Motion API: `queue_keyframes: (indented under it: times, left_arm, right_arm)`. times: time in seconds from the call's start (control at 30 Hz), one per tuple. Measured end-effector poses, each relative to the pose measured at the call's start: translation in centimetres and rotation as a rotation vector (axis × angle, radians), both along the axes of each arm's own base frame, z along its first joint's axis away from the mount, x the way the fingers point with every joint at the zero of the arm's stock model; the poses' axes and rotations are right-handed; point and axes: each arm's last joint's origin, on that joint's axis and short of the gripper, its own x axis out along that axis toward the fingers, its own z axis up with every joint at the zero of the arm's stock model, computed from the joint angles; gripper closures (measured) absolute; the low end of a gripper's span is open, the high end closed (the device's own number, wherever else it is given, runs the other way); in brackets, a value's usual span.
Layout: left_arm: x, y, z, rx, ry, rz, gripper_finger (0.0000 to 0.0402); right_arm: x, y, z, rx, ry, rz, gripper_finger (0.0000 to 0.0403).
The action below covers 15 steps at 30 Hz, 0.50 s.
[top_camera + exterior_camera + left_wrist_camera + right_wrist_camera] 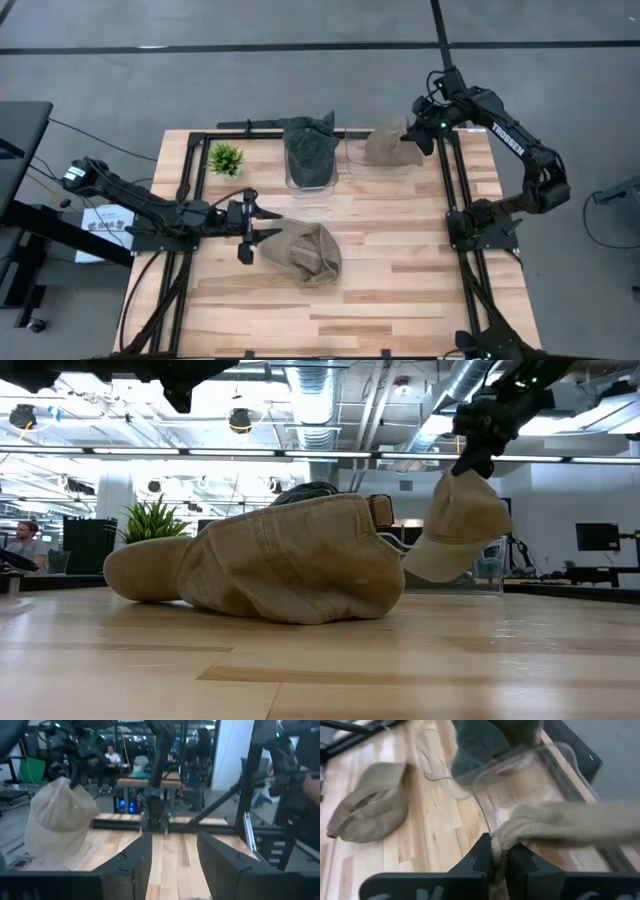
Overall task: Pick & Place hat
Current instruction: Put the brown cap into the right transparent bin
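Observation:
One tan hat (pixel 308 250) lies on its side on the wooden table, large in the foreground of the low view (pixel 270 565). My left gripper (pixel 247 232) stands open just to its left; the left wrist view shows nothing between the fingers (pixel 172 862). A second tan hat (pixel 386 142) hangs from my right gripper (pixel 413 131), which is shut on it at the far right. It hangs over a clear bin (pixel 352 160). My right gripper pinches a thick rolled edge of the second tan hat (pixel 506 836) between its two fingers. The fingers come slanting down from the table's right side. The hat (pixel 455 525) hangs below them, slack and clear of the table, brim lowest.
A dark green hat (pixel 310 150) sits in another clear bin (pixel 296 185) at the far middle. A small green plant (pixel 226 158) stands at the far left. Black frame rails (pixel 455 200) run along the table's left, right and far sides. People sit in the room beyond.

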Motion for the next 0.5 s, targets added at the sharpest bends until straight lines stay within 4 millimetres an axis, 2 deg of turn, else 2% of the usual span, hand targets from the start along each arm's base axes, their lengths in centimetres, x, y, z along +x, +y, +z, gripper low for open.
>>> queue_keyframes:
  times: [0.3,0.5]
  left_arm:
    - [0.3,1.2,0.4,-0.012,-0.036,0.06,0.0247]
    - [0.4,1.8,0.4,-0.012,-0.038,0.089,0.0247]
  right_arm:
    - [0.4,0.2,-0.3,0.015,0.158,-0.165,0.0386]
    - [0.4,-0.2,-0.2,0.008,0.191,-0.276,0.0386]
